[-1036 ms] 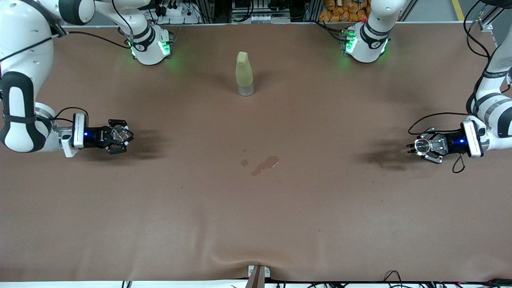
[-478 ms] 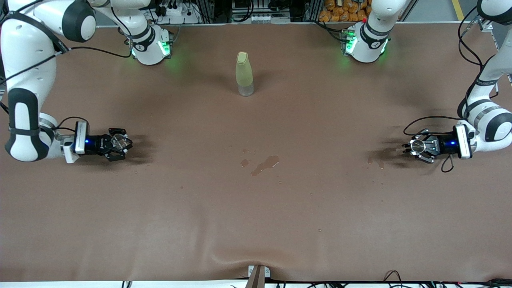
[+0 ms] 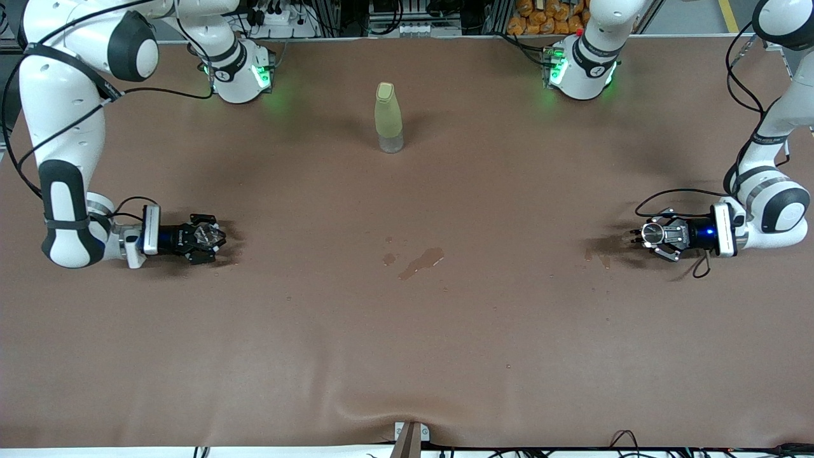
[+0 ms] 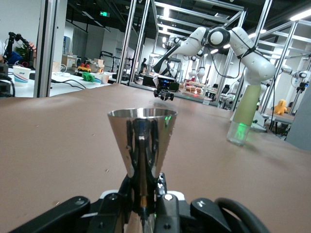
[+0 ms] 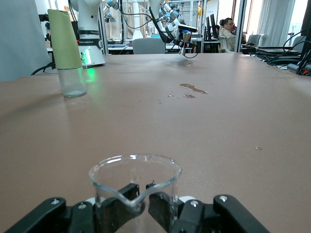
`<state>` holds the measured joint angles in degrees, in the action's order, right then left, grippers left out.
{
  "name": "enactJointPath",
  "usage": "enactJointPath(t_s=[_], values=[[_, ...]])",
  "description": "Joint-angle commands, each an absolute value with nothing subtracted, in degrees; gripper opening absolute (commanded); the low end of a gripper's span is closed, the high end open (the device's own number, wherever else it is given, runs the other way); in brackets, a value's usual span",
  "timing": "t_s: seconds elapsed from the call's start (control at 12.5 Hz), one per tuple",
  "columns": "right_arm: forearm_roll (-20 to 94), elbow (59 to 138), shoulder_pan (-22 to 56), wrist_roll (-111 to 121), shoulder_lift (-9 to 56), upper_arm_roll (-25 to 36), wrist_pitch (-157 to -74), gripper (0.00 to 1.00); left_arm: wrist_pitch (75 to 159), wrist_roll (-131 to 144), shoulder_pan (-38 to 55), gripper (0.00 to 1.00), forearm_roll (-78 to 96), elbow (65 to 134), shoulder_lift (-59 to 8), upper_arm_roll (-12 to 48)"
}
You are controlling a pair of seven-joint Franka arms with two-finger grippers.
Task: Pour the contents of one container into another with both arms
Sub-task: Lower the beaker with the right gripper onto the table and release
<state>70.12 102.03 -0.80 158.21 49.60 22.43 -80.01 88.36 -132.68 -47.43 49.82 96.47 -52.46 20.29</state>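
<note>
My right gripper (image 3: pixel 206 239) is shut on a clear glass beaker (image 3: pixel 205 235), low at the right arm's end of the table. In the right wrist view the beaker (image 5: pixel 134 180) stands upright and looks empty, with the fingers (image 5: pixel 124 200) clamped on its wall. My left gripper (image 3: pixel 647 235) is shut on a shiny metal cone-shaped cup (image 3: pixel 653 233), low at the left arm's end. In the left wrist view the cup (image 4: pixel 141 138) is upright, its narrow lower part pinched by the gripper (image 4: pixel 144 196). I cannot tell whether either vessel touches the table.
A pale yellow-green bottle (image 3: pixel 388 117) on a clear base stands near the robots' bases, mid-table. A wet spill (image 3: pixel 420 261) marks the brown cloth at the middle. Smaller wet spots (image 3: pixel 598 257) lie beside the spill. The cloth wrinkles at the front edge (image 3: pixel 407 413).
Both grippers have come down toward the table and shifted slightly toward its middle, each still holding its vessel. Their shadows have drawn in under them.
</note>
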Motion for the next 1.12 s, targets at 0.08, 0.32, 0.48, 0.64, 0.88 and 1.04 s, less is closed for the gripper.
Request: enactJointPath(t_s=[0.08, 0.32, 0.48, 0.64, 0.88, 1.04], values=[[72.7, 100.2, -2.5, 167.7, 53.5, 20.6, -79.5, 0.0, 87.4, -136.7, -46.9, 0.0, 48.8, 92.6, -57.5, 19.8], [72.7, 100.0, -2.5, 167.7, 53.8, 20.1, -80.2, 0.0, 88.6, -139.4, -46.8, 0.0, 48.8, 91.1, -59.7, 19.7], [72.6, 99.9, -2.8, 166.9, 53.8, 20.2, -80.3, 0.11, 88.8, -140.9, -46.7, 0.0, 48.9, 91.1, -59.7, 18.9], [72.6, 99.9, -3.2, 166.6, 53.7, 20.2, -80.5, 0.55, 88.8, -141.0, -46.8, 0.0, 48.8, 90.8, -59.3, 18.9], [72.6, 99.9, -3.5, 163.9, 53.7, 20.3, -80.5, 0.85, 88.8, -141.0, -47.3, 0.0, 49.0, 90.8, -59.2, 18.8], [72.6, 99.8, -3.8, 163.8, 53.6, 20.5, -80.5, 0.89, 88.7, -141.0, -47.3, 0.09, 49.5, 90.8, -59.1, 18.1]])
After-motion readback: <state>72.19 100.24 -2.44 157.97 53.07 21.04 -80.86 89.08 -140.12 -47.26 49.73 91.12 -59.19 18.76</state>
